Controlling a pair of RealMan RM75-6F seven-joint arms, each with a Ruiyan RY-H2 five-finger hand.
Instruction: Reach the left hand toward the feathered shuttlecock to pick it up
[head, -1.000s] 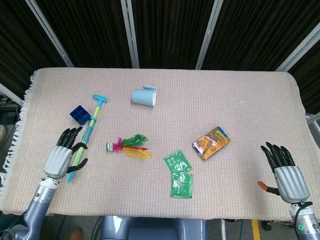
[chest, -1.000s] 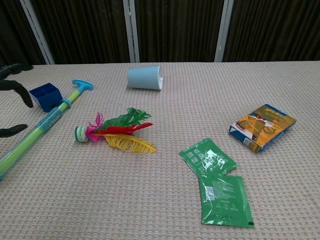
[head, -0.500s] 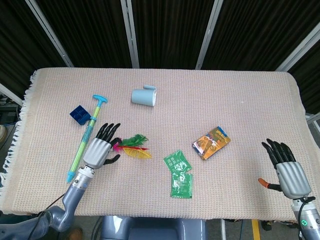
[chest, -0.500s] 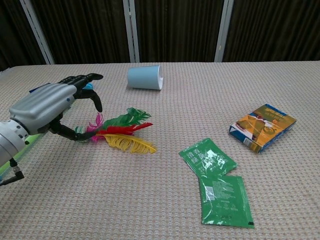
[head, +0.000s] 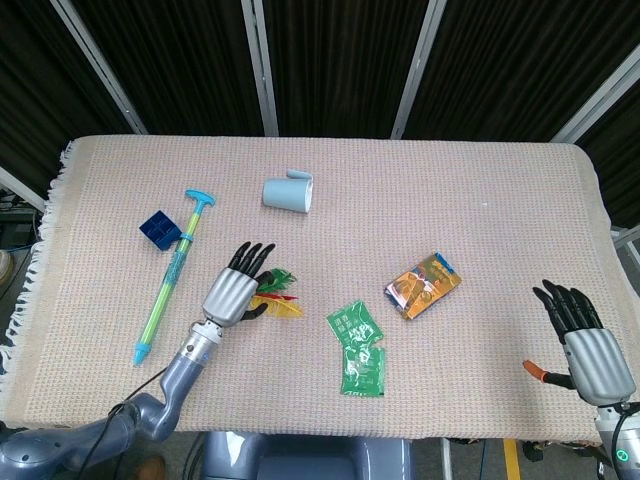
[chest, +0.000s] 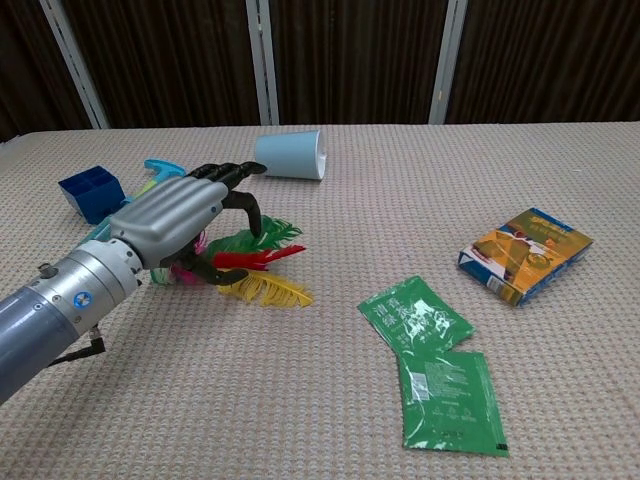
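The left hand (chest: 185, 215) hovers fingers apart over the feathered shuttlecock (chest: 250, 262), which lies at seven o'clock of the blue cup (chest: 289, 154). It looks featherlight and crushable — better pinched at its stiff base, now hidden beneath the palm.

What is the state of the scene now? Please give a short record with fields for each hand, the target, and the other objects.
left hand: over the shuttlecock, fingers apart and curved, nothing held
right hand: at the table's near right edge, fingers spread, holding nothing
target: feathered shuttlecock lying on the cloth, partly hidden by the left hand
contact: cannot tell if the fingers touch the feathers
other objects: blue cup on its side; blue block; toy pump; orange packet; two green sachets
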